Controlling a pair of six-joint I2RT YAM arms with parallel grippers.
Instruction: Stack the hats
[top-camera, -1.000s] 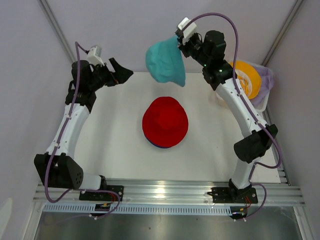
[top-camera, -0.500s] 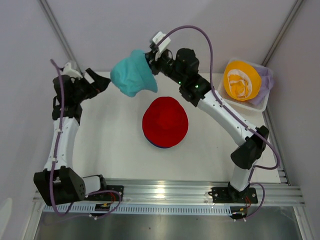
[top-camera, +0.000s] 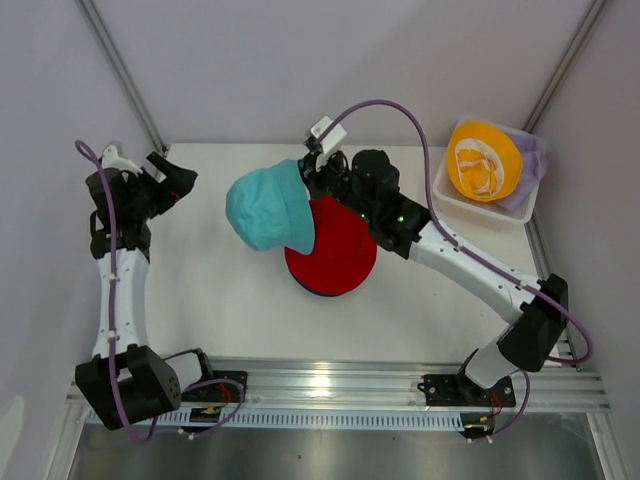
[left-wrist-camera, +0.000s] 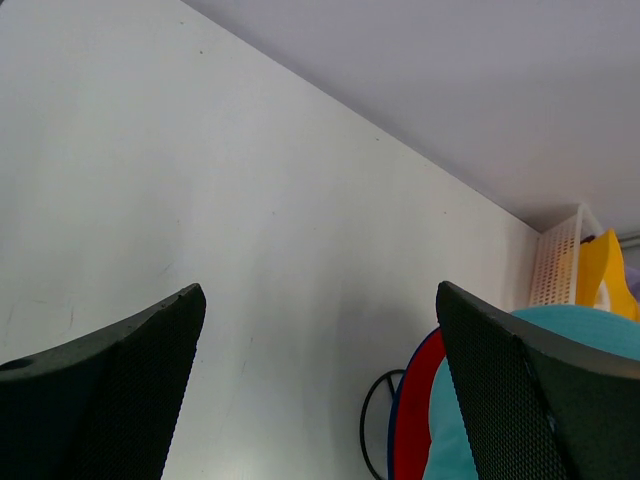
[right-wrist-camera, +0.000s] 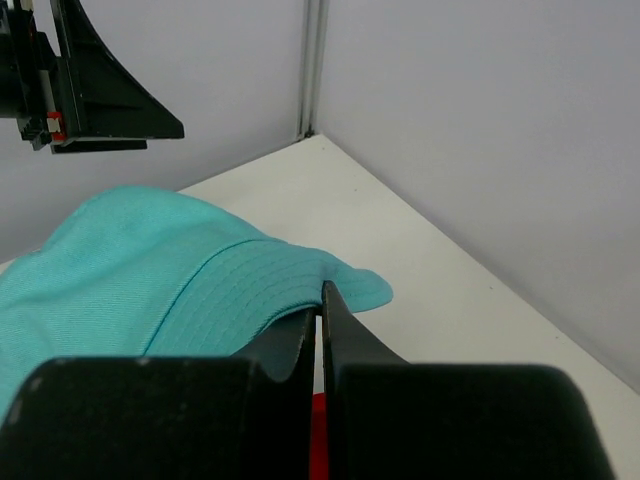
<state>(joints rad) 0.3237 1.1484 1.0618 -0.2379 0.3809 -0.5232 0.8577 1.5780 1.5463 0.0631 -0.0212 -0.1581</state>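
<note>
My right gripper (top-camera: 312, 186) is shut on the brim of the teal hat (top-camera: 267, 206) and holds it over the left edge of the red hat (top-camera: 340, 252). The red hat lies at the table's middle on a navy hat (top-camera: 308, 290), of which only a rim shows. In the right wrist view the shut gripper (right-wrist-camera: 320, 297) pinches the teal brim (right-wrist-camera: 150, 260). My left gripper (top-camera: 178, 180) is open and empty at the far left, apart from the hats. In its own view (left-wrist-camera: 320, 300) the red brim (left-wrist-camera: 412, 425) shows at lower right. A yellow-orange hat (top-camera: 482, 160) and a lavender hat (top-camera: 537, 160) sit at the back right.
A white lattice basket (top-camera: 478, 208) at the back right holds the yellow-orange and lavender hats. A thin black wire frame (left-wrist-camera: 366, 420) lies beside the navy and red hats. Grey walls close in the table at the back and both sides.
My right arm has swung the teal hat left and down, from high at the back to just over the red hat's left side. My left arm has drawn back to the left.
</note>
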